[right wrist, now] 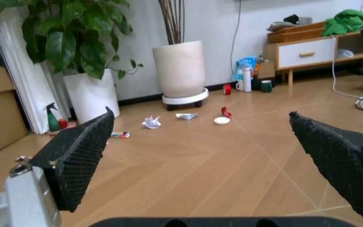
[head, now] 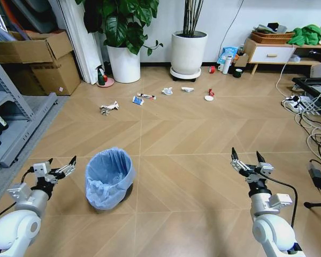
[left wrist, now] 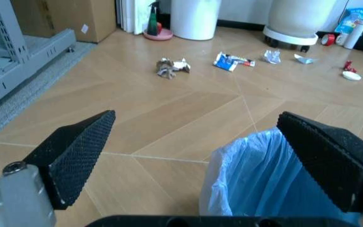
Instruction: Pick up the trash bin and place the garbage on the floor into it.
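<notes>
Both arms reach in from the head view's lower corners: the left gripper [head: 60,167] at 8 o'clock and the right gripper [head: 247,158] at 4 o'clock, each with its fingers spread wide and holding nothing. Just beside the left gripper, toward the centre, the trash bin [head: 109,178] stands upright on the floor [head: 182,182], its blue bag crinkled over the rim; in the left wrist view its rim [left wrist: 266,142] sits between the two dark pads, not touched.

Bare wood floor lies open from the bin toward 12 o'clock, where the garbage is strung in a loose row: a crumpled paper wad [head: 109,107], a blue-white box [head: 138,100], a second wad [head: 167,91], a red wrapper [head: 211,92] and a white lid [head: 208,98].

Behind them stand two white plant pots [head: 188,52]. A metal shelf [head: 16,112] edges the 9 o'clock side, and cables [head: 310,115] sprawl at 3 o'clock.
</notes>
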